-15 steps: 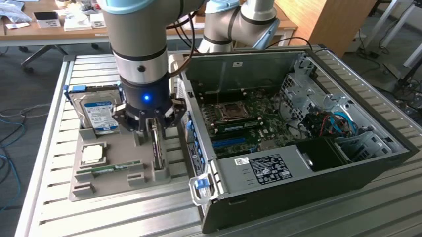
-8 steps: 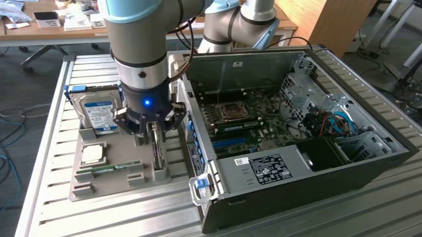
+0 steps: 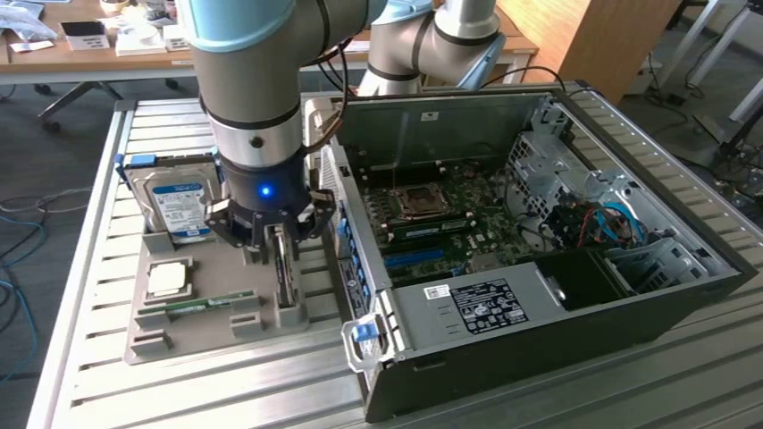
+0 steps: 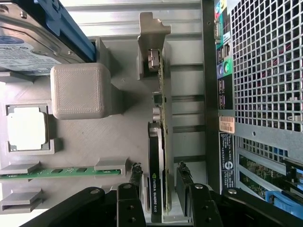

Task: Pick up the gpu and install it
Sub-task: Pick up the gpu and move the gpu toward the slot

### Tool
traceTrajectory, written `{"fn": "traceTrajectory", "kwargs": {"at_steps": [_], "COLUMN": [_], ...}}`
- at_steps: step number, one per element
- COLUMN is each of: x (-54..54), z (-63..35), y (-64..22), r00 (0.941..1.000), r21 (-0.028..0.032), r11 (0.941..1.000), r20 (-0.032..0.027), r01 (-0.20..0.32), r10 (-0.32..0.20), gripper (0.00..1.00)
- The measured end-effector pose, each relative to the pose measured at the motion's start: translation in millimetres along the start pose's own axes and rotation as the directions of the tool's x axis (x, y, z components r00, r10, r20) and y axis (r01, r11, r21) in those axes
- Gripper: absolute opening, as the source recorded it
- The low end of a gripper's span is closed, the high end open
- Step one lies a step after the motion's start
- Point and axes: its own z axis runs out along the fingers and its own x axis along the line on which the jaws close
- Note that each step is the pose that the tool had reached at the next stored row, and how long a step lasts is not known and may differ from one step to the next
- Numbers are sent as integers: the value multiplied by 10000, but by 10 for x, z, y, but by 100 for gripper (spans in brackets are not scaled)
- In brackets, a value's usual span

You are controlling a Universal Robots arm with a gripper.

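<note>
Slatted metal desk carries everything, and nearest on it lies a grey holder tray. None of the task is done as things lie. The gpu stands on edge in its slot of the tray, bracket end away from the wrist and the black cooler facing the tray's other parts. The gripper is lowered over it. In the wrist view its fingers are released and straddle the card, one on each side, with a slim gap showing on both sides. So the grasp is not yet made, and lifting the card and seating it are all left.

Also in the tray, a narrow green memory stick stands on edge, a square processor chip sits in its pocket, and a silver hard drive with a blue-white label stands upright at the far end. A blocky grey post of the tray rises near the card, on the cooler side.

Just beside the tray, toward the exterior view's right, the open computer case lies on its side, with its power supply nearest and the motherboard beyond. Its perforated rear wall stands between the card and the board, and by my judgement it is the main obstacle. Beyond are office desks with papers.
</note>
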Motion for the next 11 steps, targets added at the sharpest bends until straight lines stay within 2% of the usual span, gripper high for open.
{"fn": "traceTrajectory", "kwargs": {"at_steps": [6, 11], "x": [2, 5], "z": [50, 74], "y": [2, 45], "r00": [10000, 10000], "r21": [1, -1], "r11": [10000, 10000], "r20": [0, 1], "r01": [-1, -2], "r10": [1, 2], "gripper": [43, 43]}}
